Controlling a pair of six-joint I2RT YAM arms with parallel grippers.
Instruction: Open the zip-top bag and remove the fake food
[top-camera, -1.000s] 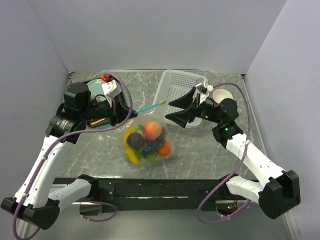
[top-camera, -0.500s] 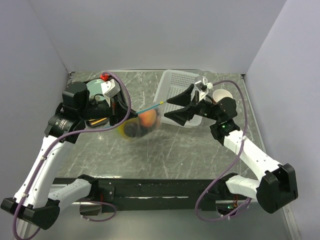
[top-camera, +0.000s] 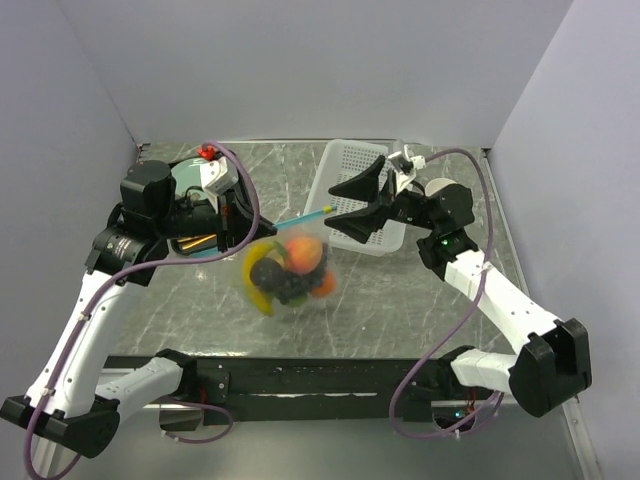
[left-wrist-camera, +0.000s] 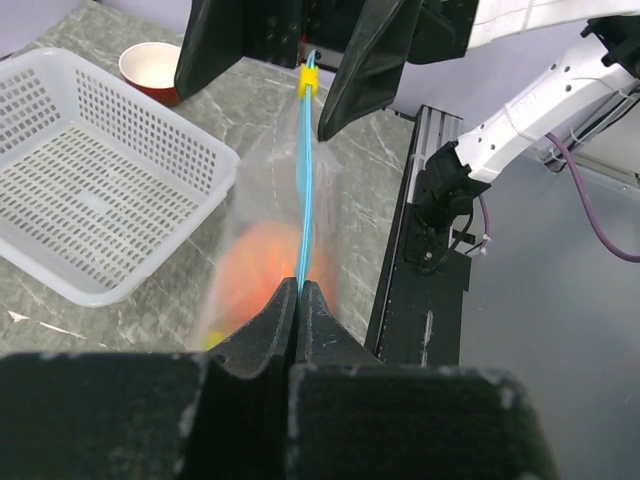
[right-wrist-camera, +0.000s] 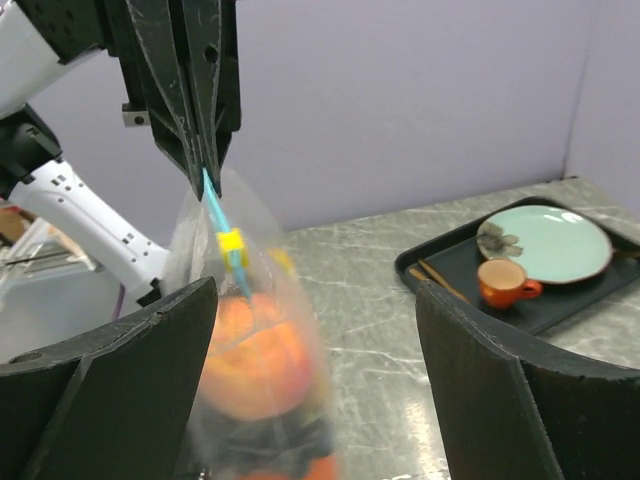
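Observation:
The zip-top bag hangs in the air over the table, blurred as it swings, with fake food inside: a peach, black grapes and a yellow banana. My left gripper is shut on the bag's teal zipper strip, as the left wrist view shows. The strip's yellow slider sits at its far end. My right gripper is open, its fingers on either side of the slider end without touching it. In the right wrist view the bag and slider hang by the left finger.
A white perforated basket lies at the back, under the right gripper. A black tray at the back left holds a pale green plate, a small orange cup and chopsticks. A red cup stands beyond the basket.
The bag swung up toward the left gripper half a second ago and now hangs lower again. The right gripper has moved back and left toward the slider, staying open.

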